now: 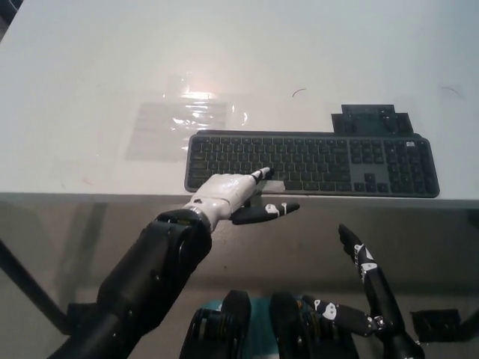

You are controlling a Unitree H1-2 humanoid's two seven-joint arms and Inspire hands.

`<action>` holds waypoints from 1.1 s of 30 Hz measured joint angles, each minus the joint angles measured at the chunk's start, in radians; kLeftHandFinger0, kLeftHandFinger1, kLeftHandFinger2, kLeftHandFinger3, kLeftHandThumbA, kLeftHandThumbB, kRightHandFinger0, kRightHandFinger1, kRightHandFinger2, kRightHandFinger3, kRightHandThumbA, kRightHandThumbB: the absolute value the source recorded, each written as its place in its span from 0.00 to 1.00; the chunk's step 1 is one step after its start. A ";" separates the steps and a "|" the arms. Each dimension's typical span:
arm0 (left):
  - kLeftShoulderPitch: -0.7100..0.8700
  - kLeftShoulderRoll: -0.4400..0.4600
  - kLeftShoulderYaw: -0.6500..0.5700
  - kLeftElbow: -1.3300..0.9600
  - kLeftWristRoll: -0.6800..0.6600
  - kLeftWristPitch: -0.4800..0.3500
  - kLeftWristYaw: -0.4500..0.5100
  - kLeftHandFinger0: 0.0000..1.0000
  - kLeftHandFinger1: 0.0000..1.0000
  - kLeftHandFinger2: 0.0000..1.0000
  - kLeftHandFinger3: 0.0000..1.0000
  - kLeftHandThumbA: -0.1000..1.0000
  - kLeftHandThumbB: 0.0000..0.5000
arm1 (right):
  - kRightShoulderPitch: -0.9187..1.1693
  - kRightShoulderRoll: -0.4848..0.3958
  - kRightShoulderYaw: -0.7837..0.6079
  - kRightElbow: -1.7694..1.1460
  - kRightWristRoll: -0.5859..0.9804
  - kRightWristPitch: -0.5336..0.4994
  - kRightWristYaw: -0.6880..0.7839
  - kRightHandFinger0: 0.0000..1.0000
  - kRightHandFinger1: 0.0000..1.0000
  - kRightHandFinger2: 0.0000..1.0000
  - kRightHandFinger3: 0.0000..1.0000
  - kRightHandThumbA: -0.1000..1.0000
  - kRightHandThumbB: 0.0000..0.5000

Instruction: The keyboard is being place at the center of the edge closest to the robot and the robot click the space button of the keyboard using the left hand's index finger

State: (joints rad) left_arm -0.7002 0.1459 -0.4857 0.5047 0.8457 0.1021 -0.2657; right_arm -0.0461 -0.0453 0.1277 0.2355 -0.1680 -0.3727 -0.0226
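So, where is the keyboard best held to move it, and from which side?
Probably its right end, from the right, where the right hand hangs low: the keyboard lies flat and thin near the table edge; the left hand covers its left part.

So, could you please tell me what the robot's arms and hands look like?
The left hand is mostly white, with black parts bearing white marks, on a bulky glossy black forearm. The right hand is black and slender, with small white patches along its fingers.
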 measured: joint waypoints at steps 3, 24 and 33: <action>0.006 0.000 -0.007 0.004 -0.006 -0.005 0.013 0.00 0.00 0.12 1.00 1.00 0.89 | -0.007 0.002 0.001 -0.001 0.000 0.000 0.000 1.00 1.00 1.00 1.00 1.00 0.71; 0.398 0.049 0.014 -0.801 -0.209 0.021 -0.046 1.00 1.00 1.00 1.00 1.00 0.68 | 0.005 -0.002 0.000 0.015 0.000 0.003 0.000 1.00 1.00 1.00 1.00 1.00 0.67; 0.498 0.113 0.073 -1.024 -0.388 0.000 -0.045 1.00 1.00 1.00 1.00 1.00 0.99 | 0.016 -0.001 0.001 0.017 0.000 0.004 0.000 1.00 1.00 1.00 1.00 1.00 0.73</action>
State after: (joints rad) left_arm -0.2023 0.2590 -0.4127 -0.5193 0.4580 0.1023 -0.3111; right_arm -0.0297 -0.0466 0.1283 0.2527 -0.1682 -0.3691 -0.0222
